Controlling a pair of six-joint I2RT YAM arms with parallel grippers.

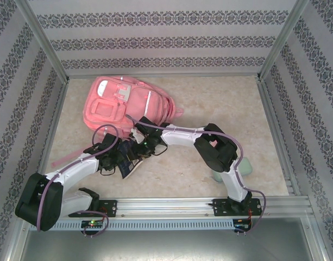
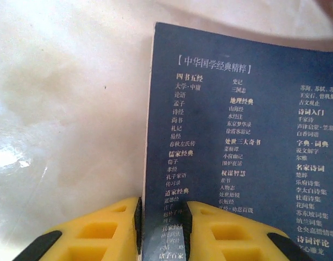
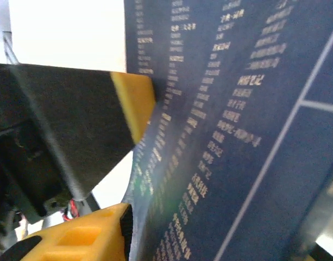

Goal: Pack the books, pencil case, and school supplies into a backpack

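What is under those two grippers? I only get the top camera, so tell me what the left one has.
Observer: The left gripper is partly open over the left edge of a navy book. Its wrist camera shows the cover beneath the yellow fingers.
Operator: Describe that cover.
Observer: It has pale Chinese text in columns, like a list of titles, under a bracketed heading.
Operator: Now report the right gripper.
Observer: The right gripper sits at the navy book's edge with its jaws closing and the cover between them. I see no clamp on the cover.
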